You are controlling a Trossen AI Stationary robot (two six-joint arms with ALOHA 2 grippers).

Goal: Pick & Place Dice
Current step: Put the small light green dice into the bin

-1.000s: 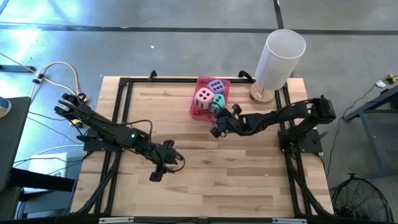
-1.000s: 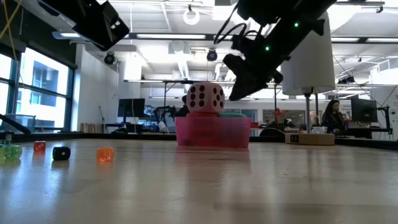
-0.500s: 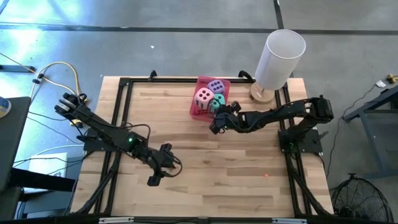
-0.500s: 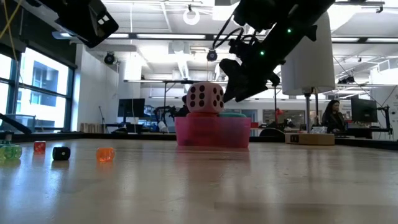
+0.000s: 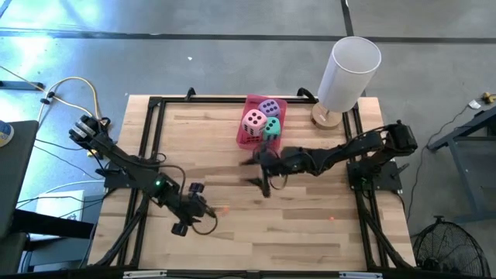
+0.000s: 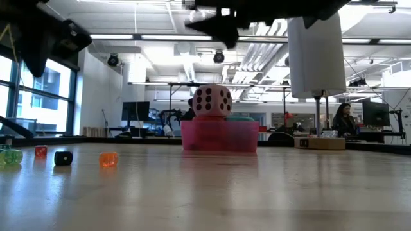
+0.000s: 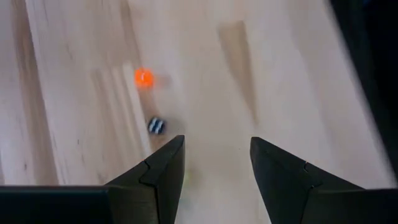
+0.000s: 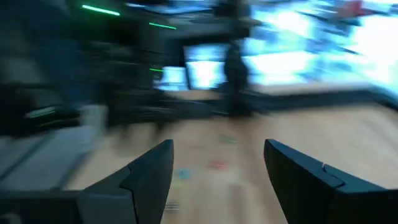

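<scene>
Hovering empty near the pink tray (image 5: 249, 139), the right gripper (image 5: 262, 171) is seen spread open, its fingertips blurred.

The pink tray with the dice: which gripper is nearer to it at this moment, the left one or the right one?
The right. The right gripper hangs open just in front of the pink tray, empty. The left gripper is far off, open, over the table's front-left part.

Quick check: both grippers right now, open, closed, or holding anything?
Left gripper: open, empty, over the table's near-left area.
Right gripper: open, empty, just off the pink tray.
</scene>
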